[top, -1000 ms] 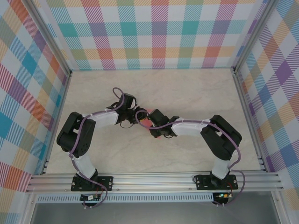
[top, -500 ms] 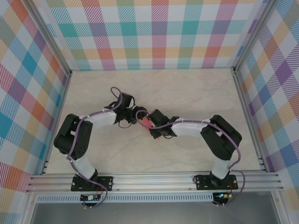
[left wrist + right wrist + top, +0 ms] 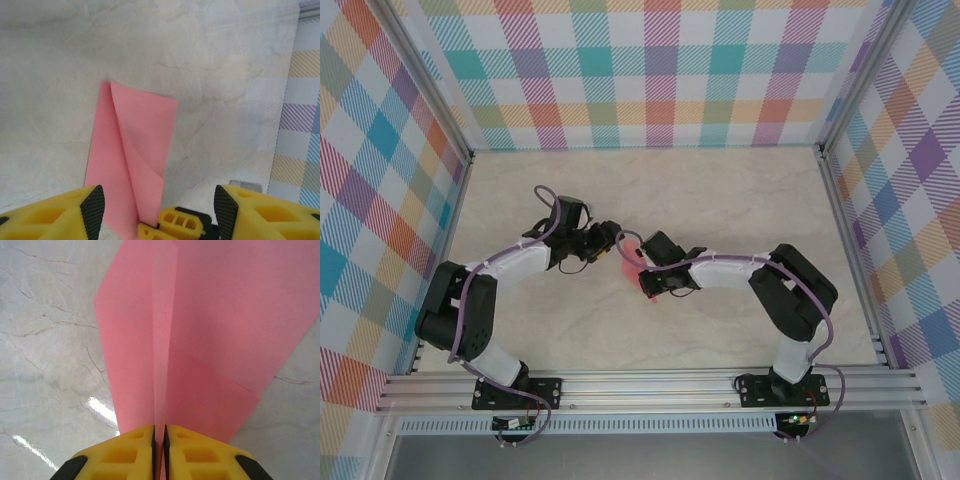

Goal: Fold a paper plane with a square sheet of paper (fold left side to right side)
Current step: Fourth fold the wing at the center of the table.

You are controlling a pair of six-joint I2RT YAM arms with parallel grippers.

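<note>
**mk:** Top cam first, what have we got?

**jo:** Both arms bend in toward the middle of the marble-look bench (image 3: 740, 200). The pink paper (image 3: 628, 250) sits between them, mostly covered. The left gripper (image 3: 608, 240) is just beside it on the left, and the right gripper (image 3: 640, 268) comes at it from the right. It's too small from up here, so I can't tell how the jaws stand.

**mk:** Left wrist cam any better?

**jo:** Yep. The left gripper (image 3: 159, 207) is spread wide and not gripping, with a yellow finger (image 3: 55, 215) in each bottom corner. The pink paper (image 3: 132, 150) lies ahead on the bench (image 3: 225, 75). It's folded narrow, with one flap lapping over the other on a slant. The right gripper (image 3: 167, 227) has its tips on the paper's near end.

**mk:** And the right wrist?

**jo:** The right gripper (image 3: 159, 437) is clamped on the pink paper (image 3: 215, 315). Its fingers (image 3: 125, 450) are pressed together, and the crease runs straight into the slit between them. The paper fans out wider away from the camera, with bench (image 3: 45, 340) on both sides.
</note>
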